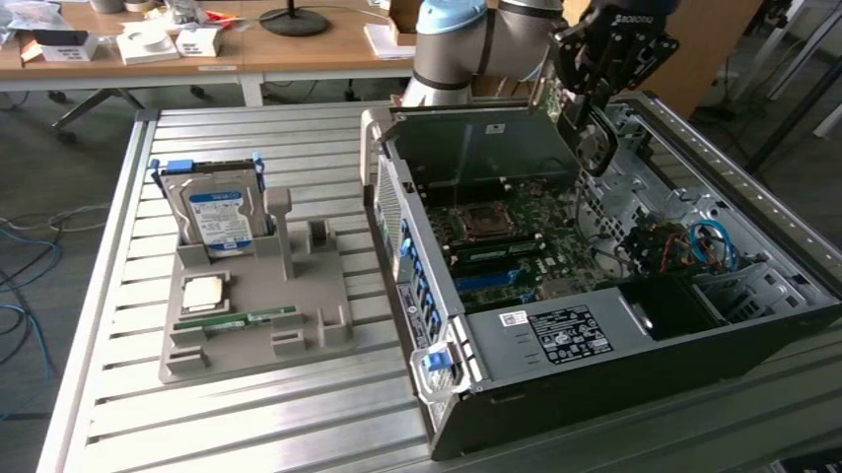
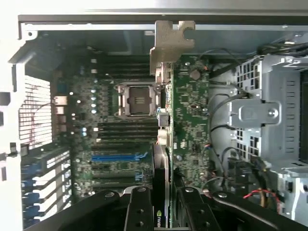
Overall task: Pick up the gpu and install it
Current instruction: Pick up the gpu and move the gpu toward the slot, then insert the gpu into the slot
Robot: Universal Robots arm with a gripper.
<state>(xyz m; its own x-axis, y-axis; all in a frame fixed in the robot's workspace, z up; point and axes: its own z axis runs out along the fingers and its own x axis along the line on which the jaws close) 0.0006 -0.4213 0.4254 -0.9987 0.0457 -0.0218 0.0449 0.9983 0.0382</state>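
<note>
Wrist view, claw [image 2: 166, 199] partly closed, gripping the gpu [image 2: 190, 120] edge-on, over the open computer case [image 2: 96, 21]

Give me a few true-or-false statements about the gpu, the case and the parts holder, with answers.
1. The gripper holds the gpu. True.
2. The hard drive sits inside the case. False: it stands upright in the grey holder on the table beside the case.
3. The case is open, with the motherboard showing. True.
4. The memory stick is plugged into the motherboard. False: it lies in the holder.
</note>
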